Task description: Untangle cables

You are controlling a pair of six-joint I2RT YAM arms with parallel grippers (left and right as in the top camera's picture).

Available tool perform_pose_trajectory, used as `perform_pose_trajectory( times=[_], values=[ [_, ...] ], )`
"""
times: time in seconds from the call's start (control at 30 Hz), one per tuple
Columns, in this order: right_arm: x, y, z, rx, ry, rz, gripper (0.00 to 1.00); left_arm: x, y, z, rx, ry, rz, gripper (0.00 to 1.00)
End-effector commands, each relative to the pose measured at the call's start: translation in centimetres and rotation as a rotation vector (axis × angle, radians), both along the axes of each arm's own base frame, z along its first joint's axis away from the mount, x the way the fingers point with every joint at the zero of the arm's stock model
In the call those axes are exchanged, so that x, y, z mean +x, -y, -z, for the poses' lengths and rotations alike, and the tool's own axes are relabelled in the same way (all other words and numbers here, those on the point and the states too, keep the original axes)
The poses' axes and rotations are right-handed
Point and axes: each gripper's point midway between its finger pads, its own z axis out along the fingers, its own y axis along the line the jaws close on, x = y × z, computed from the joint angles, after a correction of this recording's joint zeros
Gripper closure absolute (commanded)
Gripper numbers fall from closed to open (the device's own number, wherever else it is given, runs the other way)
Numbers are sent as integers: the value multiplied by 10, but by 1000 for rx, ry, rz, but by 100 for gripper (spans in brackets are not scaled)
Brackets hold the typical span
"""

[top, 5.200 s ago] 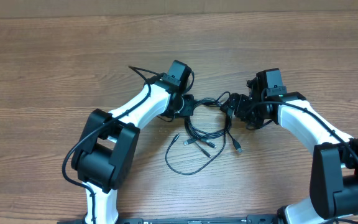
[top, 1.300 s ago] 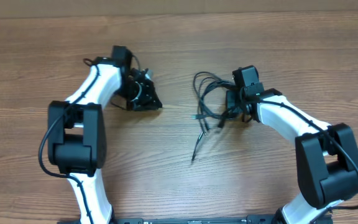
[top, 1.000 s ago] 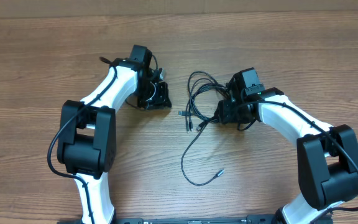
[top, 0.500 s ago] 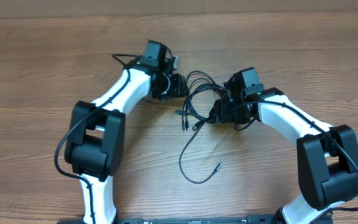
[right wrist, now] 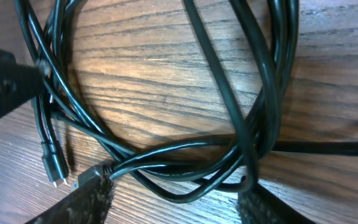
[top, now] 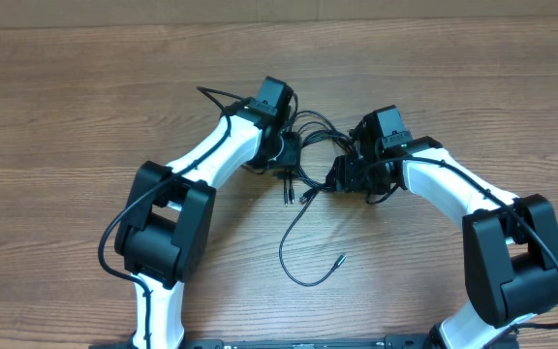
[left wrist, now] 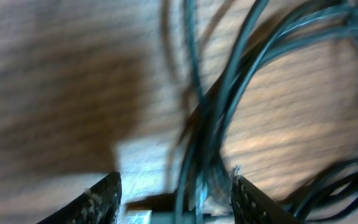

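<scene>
- We see the cables [top: 314, 147] lying in a tangled bundle on the wooden table [top: 66, 97], just toward 12 o'clock from its middle in the overhead view, between the two grippers.
- The left gripper [top: 285, 155] sits at the bundle's 9 o'clock edge. Its wrist view is blurred, but its fingers [left wrist: 104, 199] are spread and released, with several strands running loose between them.
- The right gripper [top: 345, 174] sits at the bundle's 3 o'clock edge. It too is released: its fingers [right wrist: 89, 202] stand wide apart on either side of loops that lie flat on the wood, and we see nothing pinched.
- One loose cord [top: 281, 254] leaves the bundle toward 6 o'clock, bends in an open curve and ends in a silver-tipped plug [top: 340, 259] at about 5 o'clock of the bundle.
- Short plug ends [top: 294, 194] stick out at the bundle's 7 o'clock.
</scene>
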Motion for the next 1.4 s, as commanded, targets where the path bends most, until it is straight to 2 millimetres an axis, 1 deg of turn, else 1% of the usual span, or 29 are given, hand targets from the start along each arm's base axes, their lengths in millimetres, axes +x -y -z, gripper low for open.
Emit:
perform_pose_trajectory(
  times=[0.0,0.13,0.23,0.3,0.4,0.47,0.5,0.53,0.57,0.63,0.73,0.83,0.9,1.03,1.13,1.17,1.27,1.37],
  values=[
    [-1,-6,-8,29,2,19,34,-10,0,3,-24,-40,113,43],
    [-2,-7,-9,47,-28,67,33,-18,-1,6,-3,-60,137,43],
    [-4,-7,-8,53,-50,92,33,-15,-2,9,26,-40,137,44],
    [-8,-9,-9,68,-72,97,33,-11,-5,10,51,-22,132,47],
    [-17,-12,-9,89,-112,90,33,-7,-10,10,87,-1,124,54],
    [-22,-11,-8,85,-145,114,34,-4,-16,12,121,11,117,63],
    [-24,-10,-7,84,-164,134,38,-3,-19,13,140,16,113,70],
    [-25,-10,-7,84,-175,147,41,-2,-21,14,154,20,110,73],
    [-26,-10,-7,85,-186,164,44,-1,-25,16,177,22,106,75],
    [-26,-10,-7,88,-195,181,48,-1,-36,19,236,23,94,74],
    [-25,-14,-8,93,-184,173,53,-2,-58,22,330,9,55,68],
    [-24,-19,-8,96,-171,158,58,-6,-69,23,350,-22,43,65],
    [-22,-20,-9,100,-159,151,61,-11,-80,24,362,-57,29,64],
    [-18,-20,-10,103,-144,155,66,-19,-110,25,384,-135,-21,55],
    [-17,-17,-10,103,-145,163,69,-25,-131,25,384,-193,-65,54],
    [-16,-13,-9,95,-146,173,71,-29,-139,24,357,-228,-77,54],
    [-13,-1,-6,61,-145,206,75,-34,-136,23,237,-276,-58,56],
    [-9,9,-6,65,-145,235,75,-31,-128,15,120,-279,-31,55]
  ],
)
